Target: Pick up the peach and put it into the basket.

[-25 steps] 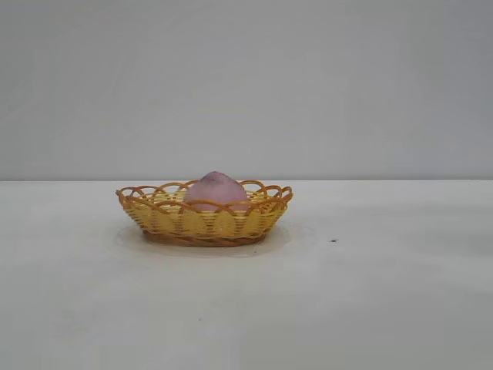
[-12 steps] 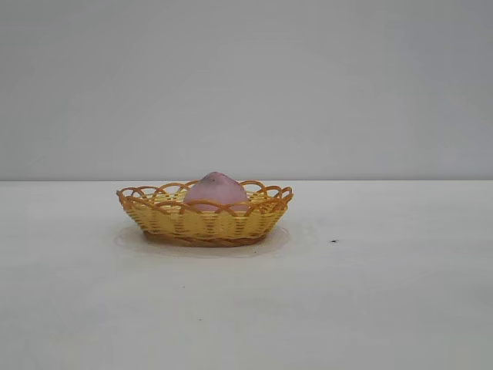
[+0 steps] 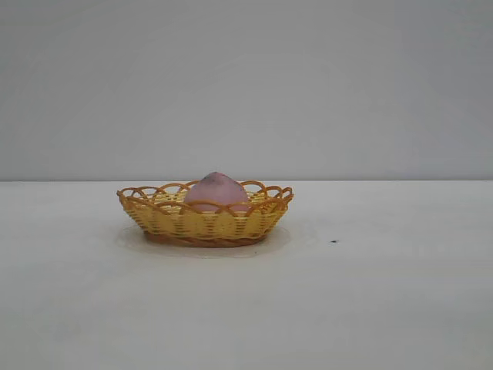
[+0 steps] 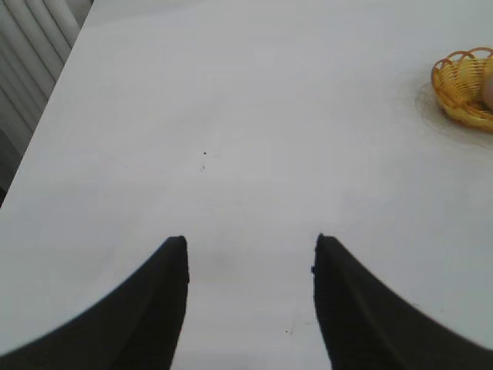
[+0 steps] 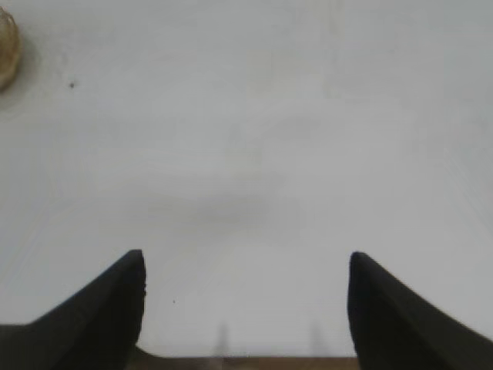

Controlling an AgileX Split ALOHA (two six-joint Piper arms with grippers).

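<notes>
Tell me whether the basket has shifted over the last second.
No. The basket sits at the same spot relative to the small dark speck on the table, the peach inside.

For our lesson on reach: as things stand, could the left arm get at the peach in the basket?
Probably yes. The left gripper is open over bare table, and nothing lies between it and the basket. The peach sits uncovered, rising above the rim, so a grasp from above looks free.

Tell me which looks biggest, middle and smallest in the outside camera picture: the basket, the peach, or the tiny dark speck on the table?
1. The basket, widest by far.
2. The peach, sitting inside it, partly hidden by the rim.
3. The dark speck on the table, just a dot.
</notes>
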